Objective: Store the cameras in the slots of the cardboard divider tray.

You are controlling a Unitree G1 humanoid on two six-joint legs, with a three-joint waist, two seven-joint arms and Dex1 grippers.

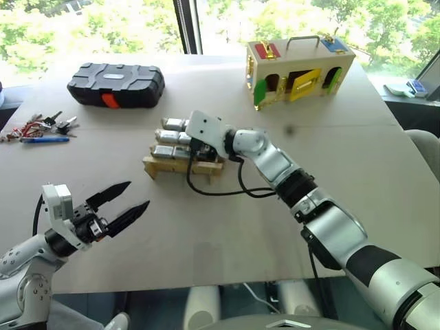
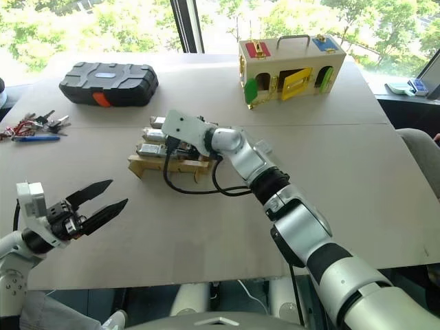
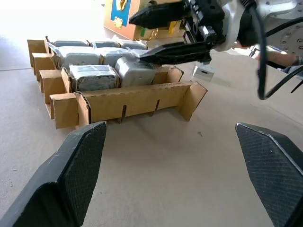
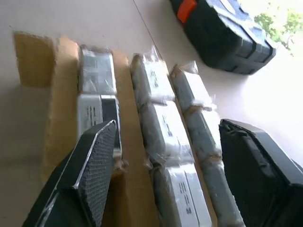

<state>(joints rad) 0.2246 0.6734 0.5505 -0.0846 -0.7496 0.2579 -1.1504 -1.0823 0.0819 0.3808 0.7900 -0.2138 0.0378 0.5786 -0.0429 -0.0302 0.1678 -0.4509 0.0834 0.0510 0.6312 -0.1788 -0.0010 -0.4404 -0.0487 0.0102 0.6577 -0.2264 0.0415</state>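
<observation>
so my right gripper (image 3: 177,30) is hovering right over the low tan-brown cardboard divider tray (image 1: 180,165), a bit left of the big pale table's (image 1: 371,179) middle. its black fingers are spread with nothing between them, angled slightly down over the tray's right end. my guess is the step now is tidying or seating what's in the front row, so i'd come down slowly and straight, keep the fingers clear of the thin cardboard walls, and not shove the tray since it looks light enough to slide.

my left gripper (image 1: 119,203) sits wide open and empty at about 7 o'clock from the tray, well apart.

contents: the small silver-grey rectangular cameras (image 4: 163,123) fill the back rows three across, and the nearest occupied row shows two, with the slot at the right end looking empty (image 3: 173,74). the lowest front lip holds nothing. can't tell if any camera is left loose.
</observation>
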